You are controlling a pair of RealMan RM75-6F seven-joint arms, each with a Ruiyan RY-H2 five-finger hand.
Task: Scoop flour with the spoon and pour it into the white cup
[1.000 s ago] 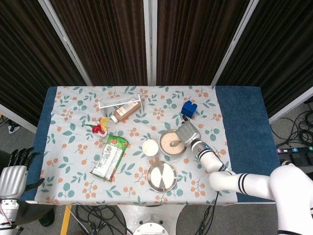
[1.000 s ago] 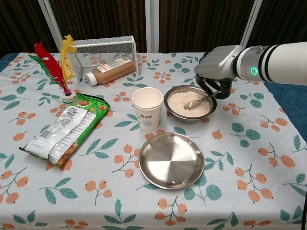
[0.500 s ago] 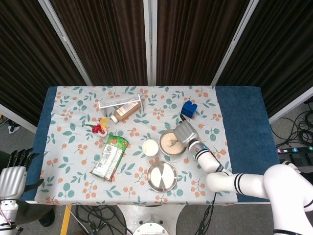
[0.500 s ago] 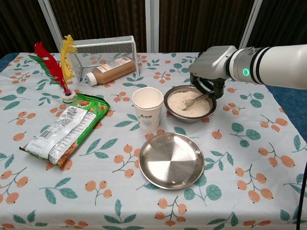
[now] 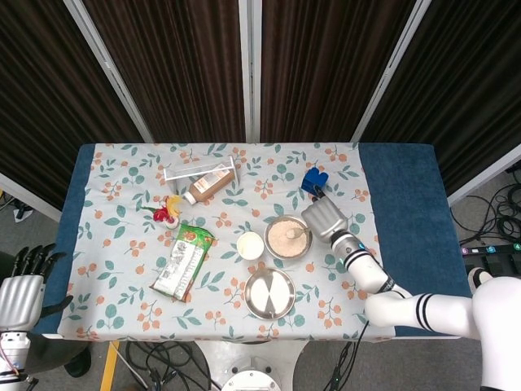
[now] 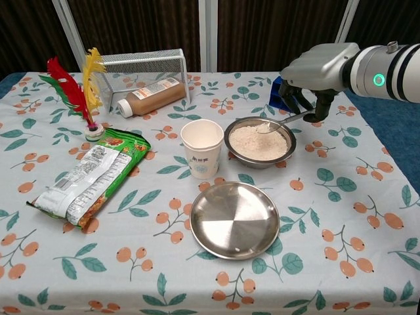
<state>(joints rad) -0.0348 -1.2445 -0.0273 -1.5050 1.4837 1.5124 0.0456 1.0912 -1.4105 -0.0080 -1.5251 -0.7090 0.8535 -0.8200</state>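
spoon [image 6: 279, 122] is loaded with flour, bowl end hanging just above the flour bowl [image 6: 259, 142], over its back half. long axis runs roughly level, handle toward the robot's right and into the right hand [image 6: 308, 84], scoop end pointing left. fingers curl down around the handle end, pinching it; exact contact is too small to read. white cup [image 6: 202, 148] stands upright just beside the flour bowl on its left side, rims near but apart. so the cup lies straight out past the spoon tip, along the spoon's own axis: i'd judge the next move as a leftward carry across the bowl, keeping the scoop level, then a roll to tip.

steel plate [image 6: 235, 220] sits in front of both, out of the path. left hand [image 5: 22, 289] is well apart at the table's far left edge, fingers spread, holding nothing. right hand is by far the nearer. spill risk is in the gap between bowl and cup.
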